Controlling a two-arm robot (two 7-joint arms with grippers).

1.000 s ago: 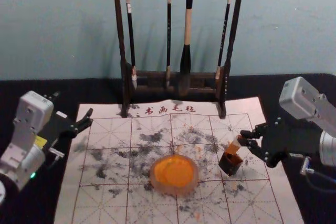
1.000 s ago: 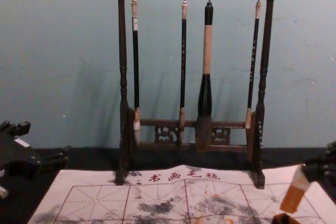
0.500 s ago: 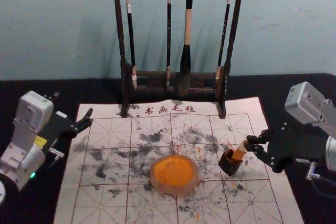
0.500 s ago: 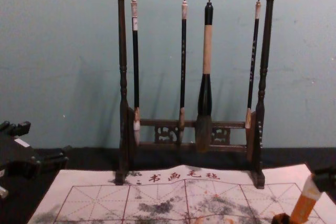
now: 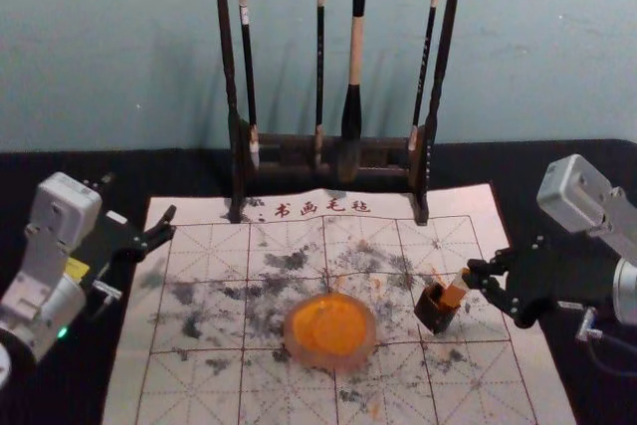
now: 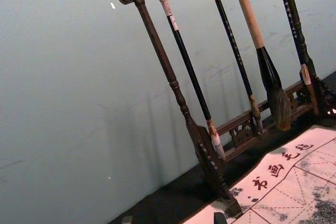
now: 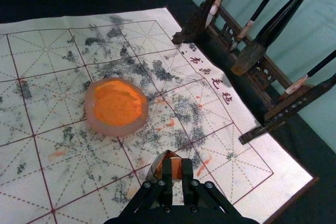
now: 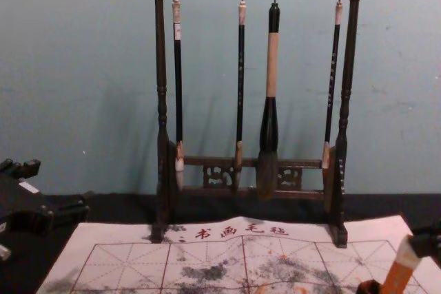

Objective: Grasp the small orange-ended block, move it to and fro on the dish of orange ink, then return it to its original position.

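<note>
we see the right gripper [image 5: 476,274] at the right of the head view, beside the small dark box [image 5: 437,318], its fingers pinching the pale upper end of the orange-ended block [image 5: 455,293]. we find the block tilted, its pale end leaning out toward the gripper and its orange end pointing down at the mouth of the box; how far it reaches inside, we cannot tell. in the right wrist view we look along the gripper [image 7: 177,169], its two dark fingers close together with orange and white of the block around them. we have the dish [image 5: 370,330] of orange ink [image 5: 331,323] near the middle of the marked paper mat [image 5: 199,385], apart from both box and block, on the robot's left of them. our left gripper [image 5: 140,197] is parked over the mat's far left corner, its fingers spread wide with nothing between them. behind the mat we see the dark wooden rack [image 5: 227,47], three slim brushes [image 5: 320,57] and one thick brush [image 5: 354,47] hanging from its top bar. under the mat we have a black cloth [image 5: 60,166], and behind the rack a plain bluish wall [image 5: 557,47].
</note>
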